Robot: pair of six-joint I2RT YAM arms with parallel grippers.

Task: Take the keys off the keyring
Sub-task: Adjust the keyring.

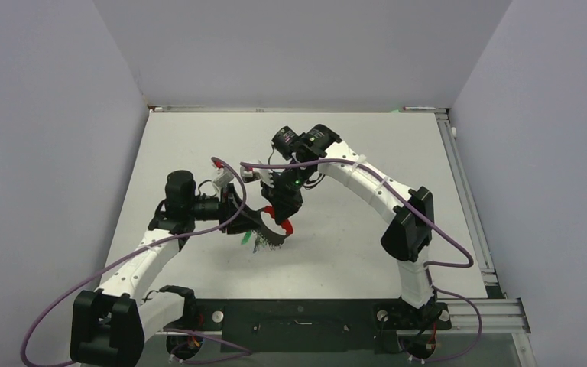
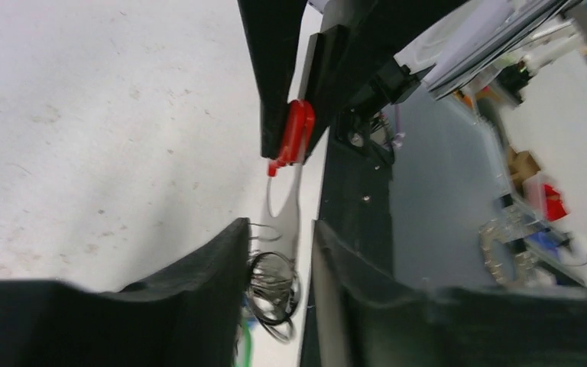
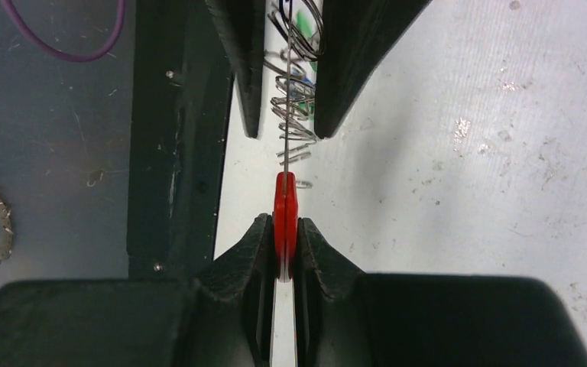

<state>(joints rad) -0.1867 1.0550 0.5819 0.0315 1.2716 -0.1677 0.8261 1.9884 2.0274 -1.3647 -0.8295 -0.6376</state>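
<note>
While the right gripper [image 3: 283, 229] pinched the keyring [image 3: 284, 202] by its red strap [image 2: 296, 134], the keys [image 1: 258, 241] hung at eight o'clock of it, seen from above, between the left gripper's [image 2: 279, 229] nearly closed jaws. None looked removed, so the whole job lay ahead.

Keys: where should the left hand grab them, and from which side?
Probably the bunch of keys, from the end opposite the keyring's red strap that the right gripper clamps. It hangs flat, so the left gripper fits a finger either side.

Lab test cell: white table [image 1: 351, 260] boxed by plain grey walls [image 1: 290, 46].
</note>
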